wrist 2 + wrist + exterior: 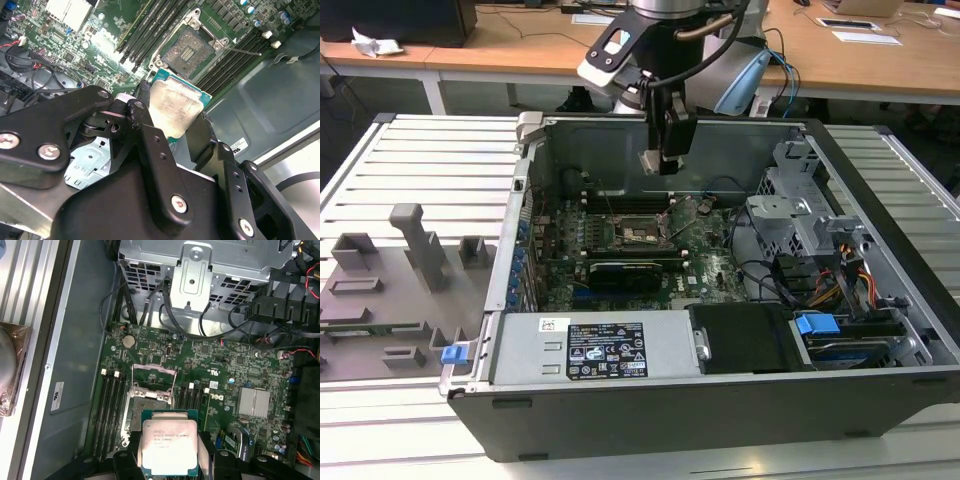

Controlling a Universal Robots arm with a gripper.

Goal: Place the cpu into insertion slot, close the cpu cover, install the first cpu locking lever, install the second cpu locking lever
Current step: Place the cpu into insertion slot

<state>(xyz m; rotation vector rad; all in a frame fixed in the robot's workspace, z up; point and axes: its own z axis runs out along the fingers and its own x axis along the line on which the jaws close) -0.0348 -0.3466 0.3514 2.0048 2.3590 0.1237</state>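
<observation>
Gripping the cpu by two opposite edges, the gripper was held above the motherboard — the chip was seen apart from the bare insertion slot, whose cpu cover was raised.

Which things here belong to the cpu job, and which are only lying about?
Job in hand:
cpu, held in the claw
insertion slot, empty
cpu cover, raised

Lying about:
memory slots
graphics card
power supply
grey fixtures
</observation>
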